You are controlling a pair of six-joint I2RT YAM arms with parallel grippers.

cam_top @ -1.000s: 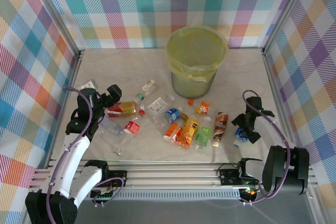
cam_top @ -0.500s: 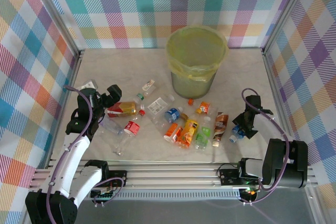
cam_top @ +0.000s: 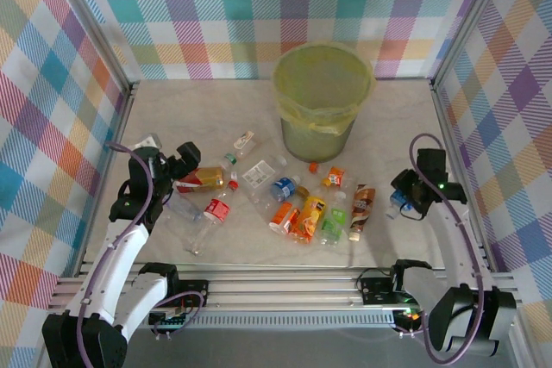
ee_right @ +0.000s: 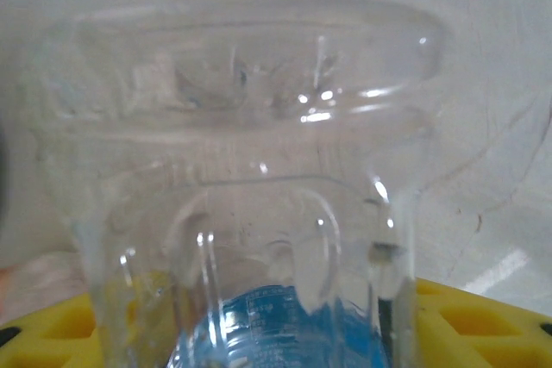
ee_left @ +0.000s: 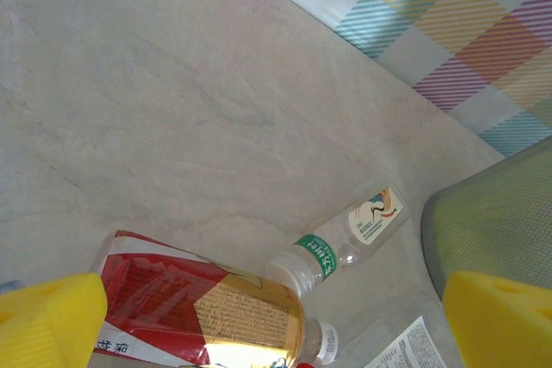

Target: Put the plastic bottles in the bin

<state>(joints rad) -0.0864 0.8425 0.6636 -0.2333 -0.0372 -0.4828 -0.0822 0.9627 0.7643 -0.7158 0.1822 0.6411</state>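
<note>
Right gripper: the right gripper (cam_top: 414, 197) is closed on a clear plastic bottle with a blue label (ee_right: 285, 325) at the near right of the table, apart from the other bottles; its yellow foam pads (ee_right: 43, 338) sit on either side of the bottle
Left gripper: the left gripper (cam_top: 179, 164) stands wide open and holds nothing; it is poised over a clear plastic bottle with a red and gold label (ee_left: 198, 312) at the near left
Remaining bottles: roughly ten lie loose on the pale marbled tabletop (cam_top: 388, 127) between the arms, among them an orange-labelled bottle (cam_top: 283, 217), a green-labelled bottle (cam_top: 335, 223) and a brown-labelled bottle (cam_top: 362, 204)
Bin: the round olive-green bin with a yellowish bag liner (cam_top: 319, 135) stands upright at the far centre, well apart from both grippers
Progress: judged early; every bottle counted here lies outside the bin, one is in hand, and its carry and drop are not yet done
Writing: the blue label carries fine white print, too blurred to read; the red and gold label shows blocks of small text, illegible; a small bottle with a green band and white label (ee_left: 349, 234) bears a logo and characters too small to make out; no brand can be confirmed
</note>
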